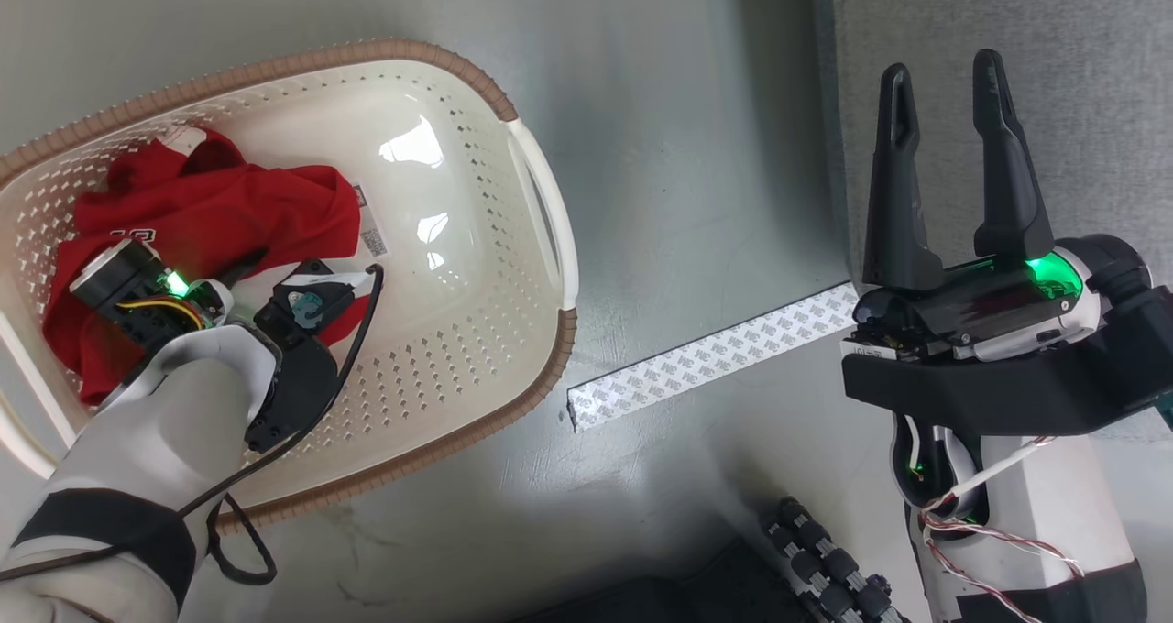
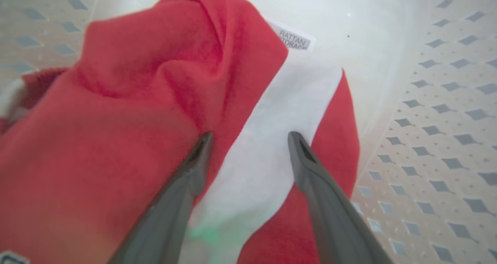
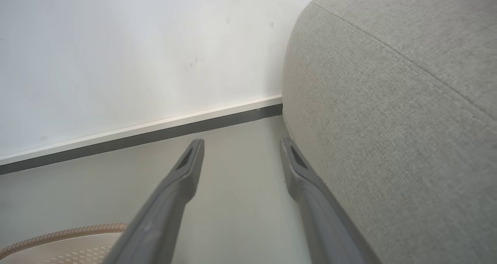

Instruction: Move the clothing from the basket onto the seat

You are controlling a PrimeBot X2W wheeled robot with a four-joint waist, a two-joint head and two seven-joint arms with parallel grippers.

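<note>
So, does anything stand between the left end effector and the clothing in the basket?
Nothing visible does. The left end effector, open, is inside the basket with its fingertips right at the clothing; no other thing lies between them. Whether they touch the fabric, I cannot tell.

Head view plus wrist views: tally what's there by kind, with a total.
Basket: 1
Clothing heap: 1, red; can't separate the garments
Seat: 1
Pincers: 2, left pincer and right pincer, both open
Tape strip: 1
Total: 6
</note>
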